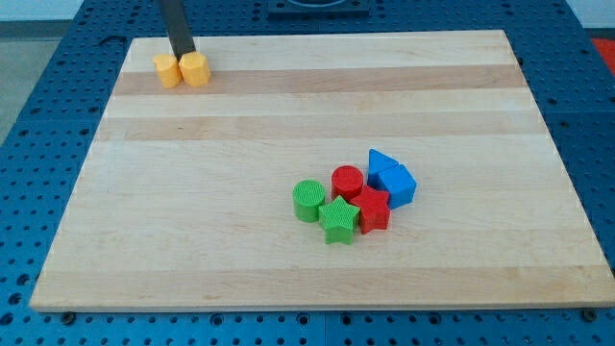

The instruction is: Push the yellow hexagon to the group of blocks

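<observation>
My tip (182, 55) touches two ribbed yellow blocks (182, 70) on wood

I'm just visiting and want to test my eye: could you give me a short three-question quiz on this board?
1. True or false: the yellow hexagon already touches the group of blocks.
2. How many blocks form the group?
3. My tip is: A) at the yellow blocks, B) beside the green star, C) off the board.

Key: 1 false, it lies at the view's top left, the group at lower right. 2 six. 3 A.
</observation>
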Available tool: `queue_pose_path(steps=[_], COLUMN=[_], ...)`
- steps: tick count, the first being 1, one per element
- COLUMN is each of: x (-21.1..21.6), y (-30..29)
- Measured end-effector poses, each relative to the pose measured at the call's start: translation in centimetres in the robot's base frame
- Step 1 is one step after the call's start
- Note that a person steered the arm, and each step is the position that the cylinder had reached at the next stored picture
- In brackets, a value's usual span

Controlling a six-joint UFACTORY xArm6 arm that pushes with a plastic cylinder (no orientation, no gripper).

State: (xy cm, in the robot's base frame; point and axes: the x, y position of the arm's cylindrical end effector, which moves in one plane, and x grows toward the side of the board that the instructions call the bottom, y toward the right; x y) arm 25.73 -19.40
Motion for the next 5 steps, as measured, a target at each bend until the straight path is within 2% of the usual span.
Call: queue_pose_path(steps=[1,3,5], x=[2.7,3.8,8.9], y=[2.5,4.3,9.5])
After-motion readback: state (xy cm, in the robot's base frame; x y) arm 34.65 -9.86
